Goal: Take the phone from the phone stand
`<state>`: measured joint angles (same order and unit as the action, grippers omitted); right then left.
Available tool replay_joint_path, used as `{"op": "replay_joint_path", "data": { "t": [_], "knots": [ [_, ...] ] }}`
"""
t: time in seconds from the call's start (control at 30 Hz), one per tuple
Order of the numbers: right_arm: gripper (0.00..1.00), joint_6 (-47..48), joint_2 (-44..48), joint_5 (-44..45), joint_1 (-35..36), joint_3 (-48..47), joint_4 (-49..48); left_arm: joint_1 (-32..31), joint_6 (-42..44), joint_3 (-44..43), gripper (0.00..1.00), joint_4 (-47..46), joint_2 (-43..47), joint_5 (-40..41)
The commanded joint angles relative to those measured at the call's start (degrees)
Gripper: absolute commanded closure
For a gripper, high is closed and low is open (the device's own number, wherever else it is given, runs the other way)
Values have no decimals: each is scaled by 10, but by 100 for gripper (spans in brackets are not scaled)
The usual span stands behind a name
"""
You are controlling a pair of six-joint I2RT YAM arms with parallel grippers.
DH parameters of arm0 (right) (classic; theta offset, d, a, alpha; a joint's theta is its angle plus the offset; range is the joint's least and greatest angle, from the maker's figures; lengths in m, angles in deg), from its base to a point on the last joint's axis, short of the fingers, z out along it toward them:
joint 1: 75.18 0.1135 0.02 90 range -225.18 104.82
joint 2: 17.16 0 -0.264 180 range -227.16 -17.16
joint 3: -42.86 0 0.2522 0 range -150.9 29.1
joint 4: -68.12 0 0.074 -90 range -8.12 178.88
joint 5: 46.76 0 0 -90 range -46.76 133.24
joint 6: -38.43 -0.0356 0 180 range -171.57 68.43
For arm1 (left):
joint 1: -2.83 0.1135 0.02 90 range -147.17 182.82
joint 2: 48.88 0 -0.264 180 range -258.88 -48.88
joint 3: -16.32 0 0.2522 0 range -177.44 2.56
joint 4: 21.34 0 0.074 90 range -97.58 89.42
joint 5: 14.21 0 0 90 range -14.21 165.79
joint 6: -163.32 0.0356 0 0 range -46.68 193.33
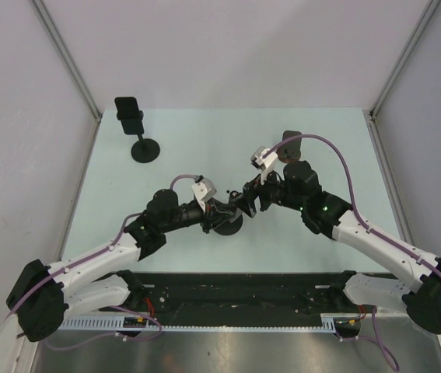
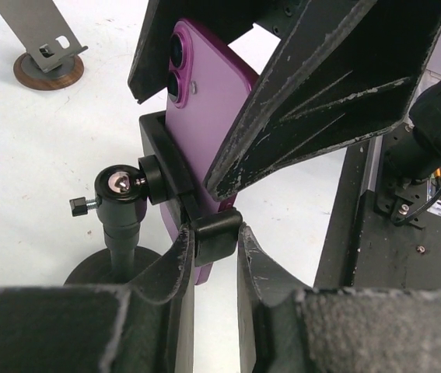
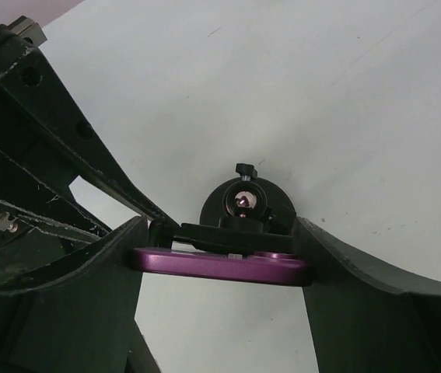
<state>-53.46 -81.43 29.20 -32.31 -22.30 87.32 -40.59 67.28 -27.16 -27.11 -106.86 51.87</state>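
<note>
Left gripper (image 2: pixel 216 237) — purple twin-lens phone (image 2: pixel 204 116), seemingly upright in stand (image 2: pixel 120 193)

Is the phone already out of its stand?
No, the purple phone sits inside the black clamp of the phone stand.

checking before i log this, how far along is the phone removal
Done: both grippers are in position. In hand: the left gripper pinches the lower clip of the phone stand; the right gripper grips the purple phone by its edges. Left: the phone sits in the stand, not yet lifted out.
</note>
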Motion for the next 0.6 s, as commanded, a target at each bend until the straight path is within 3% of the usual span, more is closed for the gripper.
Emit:
{"op": "replay_joint_path", "data": {
  "t": [0.0,0.07,0.1,0.2,0.27,0.3,0.4,0.57],
  "knots": [
    [100,29,22,-20,-23,-5,10,29,0,3,100,11,8,32],
    [100,24,24,9,-12,-5,8,29,-3,6,100,12,15,40],
    [100,22,25,25,-7,-5,6,29,-2,7,94,12,16,41],
    [100,9,28,81,13,-5,-2,23,-5,9,59,12,25,37],
    [100,1,30,119,28,-5,-11,5,-6,12,46,12,35,48],
    [100,-2,30,135,36,-5,-14,-3,-4,13,32,12,38,57],
    [100,-12,28,192,60,-5,-27,-36,7,16,16,12,42,104],
    [100,-28,21,250,85,-5,-35,-56,17,11,11,3,28,162]
  ]
}}
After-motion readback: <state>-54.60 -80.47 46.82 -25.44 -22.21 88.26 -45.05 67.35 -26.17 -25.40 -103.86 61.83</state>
